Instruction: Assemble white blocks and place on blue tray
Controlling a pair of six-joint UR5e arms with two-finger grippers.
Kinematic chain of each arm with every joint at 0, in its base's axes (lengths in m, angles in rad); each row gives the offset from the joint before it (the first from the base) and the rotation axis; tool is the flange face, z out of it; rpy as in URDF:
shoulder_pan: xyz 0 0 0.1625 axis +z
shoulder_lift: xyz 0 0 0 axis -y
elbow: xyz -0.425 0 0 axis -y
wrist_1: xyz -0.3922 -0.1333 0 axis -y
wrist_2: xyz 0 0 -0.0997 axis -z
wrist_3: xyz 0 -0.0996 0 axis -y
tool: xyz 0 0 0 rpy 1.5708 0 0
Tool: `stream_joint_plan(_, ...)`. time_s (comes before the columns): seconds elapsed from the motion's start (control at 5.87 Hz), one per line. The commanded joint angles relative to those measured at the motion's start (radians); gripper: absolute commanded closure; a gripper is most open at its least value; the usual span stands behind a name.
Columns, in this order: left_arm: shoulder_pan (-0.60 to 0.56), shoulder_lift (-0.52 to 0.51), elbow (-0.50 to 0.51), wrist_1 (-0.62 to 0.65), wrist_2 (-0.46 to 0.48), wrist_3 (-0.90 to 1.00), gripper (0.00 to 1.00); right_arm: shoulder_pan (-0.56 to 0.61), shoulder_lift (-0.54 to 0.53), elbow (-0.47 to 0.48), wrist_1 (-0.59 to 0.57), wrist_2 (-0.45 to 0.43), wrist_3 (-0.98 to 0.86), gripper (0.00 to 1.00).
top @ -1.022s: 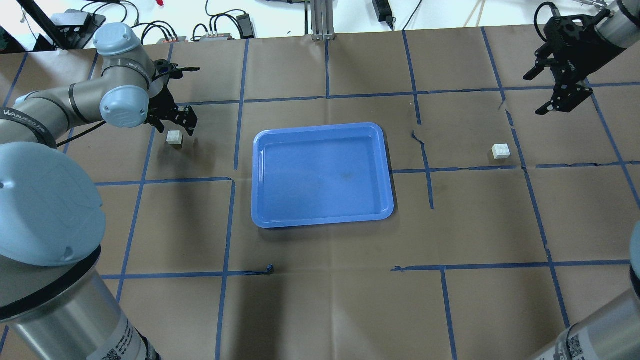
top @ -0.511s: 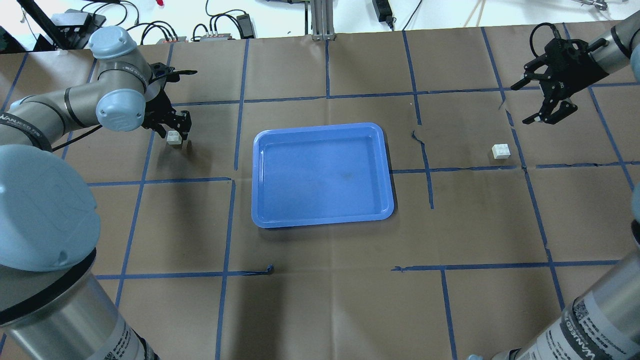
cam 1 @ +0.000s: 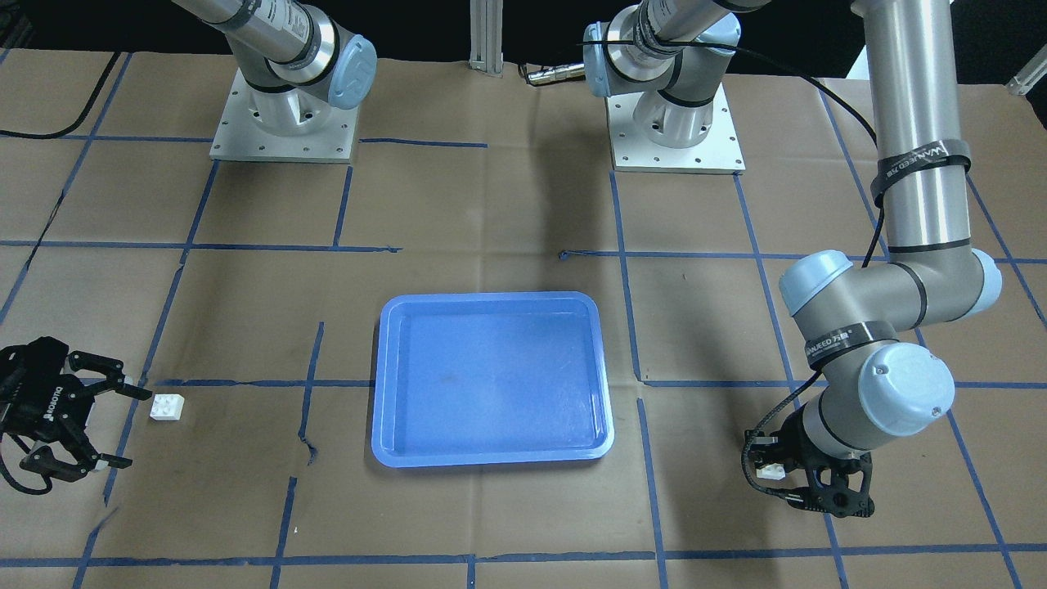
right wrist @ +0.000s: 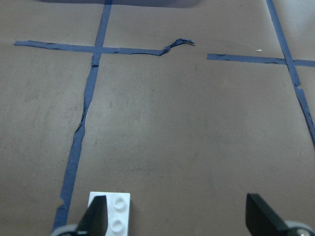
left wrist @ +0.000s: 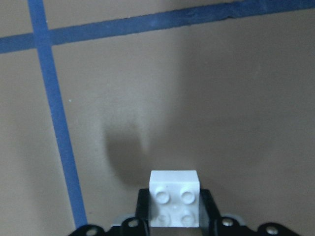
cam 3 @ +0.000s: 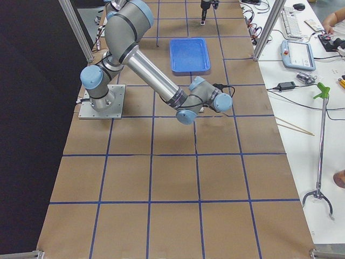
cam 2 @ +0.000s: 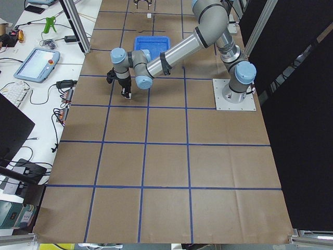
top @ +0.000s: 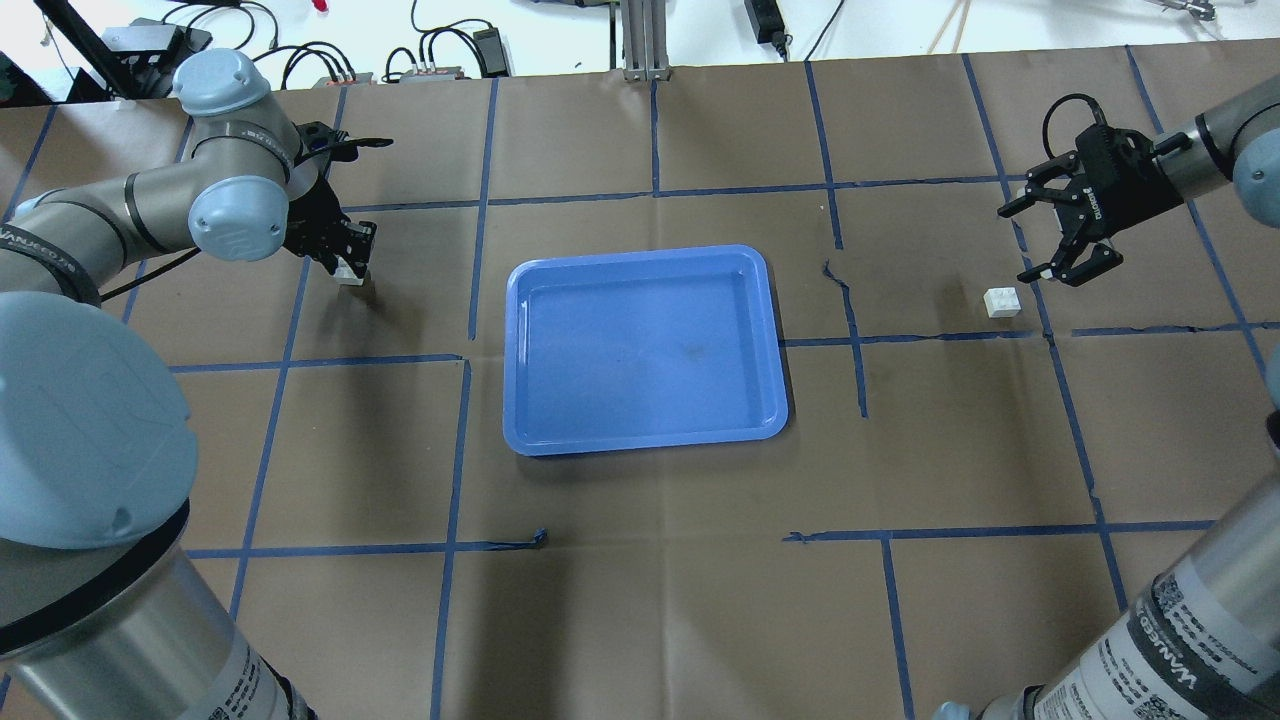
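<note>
Left wrist-mounted view: the left end effector (left wrist: 174, 216) is clamped narrowly on a white block (left wrist: 174, 189), studs up. The right end effector (top: 1032, 243) is spread wide, just beside the second white block (top: 1002, 301), which lies on the surface (top: 650, 600). The blue tray (top: 640, 350) sits between them, well apart from both.

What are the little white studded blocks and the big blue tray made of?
The small white square studded blocks look like moulded plastic: smooth, crisp edges, faint sheen. The large blue rectangular tray also seems plastic: glossy, with reflections and rounded moulded corners.
</note>
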Motion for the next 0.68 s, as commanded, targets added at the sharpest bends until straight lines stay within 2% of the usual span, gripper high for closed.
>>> stream_joint_plan(0.0, -0.008, 0.072, -0.015, -0.002, -0.002, 0.218, 0.94, -0.008, 0.003, 0.039, -0.001, 0.021, -0.004, 0.0)
stream_joint_plan(0.17, -0.028, 0.121, -0.044, -0.002, -0.007, 0.407, 0.94, -0.024, 0.003, 0.053, -0.001, 0.018, -0.008, 0.0)
stream_joint_plan(0.34, -0.086, 0.17, -0.073, 0.005, -0.001, 0.565, 0.98, -0.031, 0.003, 0.068, -0.001, 0.017, -0.052, 0.0)
stream_joint_plan(0.51, -0.136, 0.198, -0.087, 0.01, -0.001, 0.62, 0.98, -0.031, 0.003, 0.068, -0.001, 0.009, -0.059, 0.01)
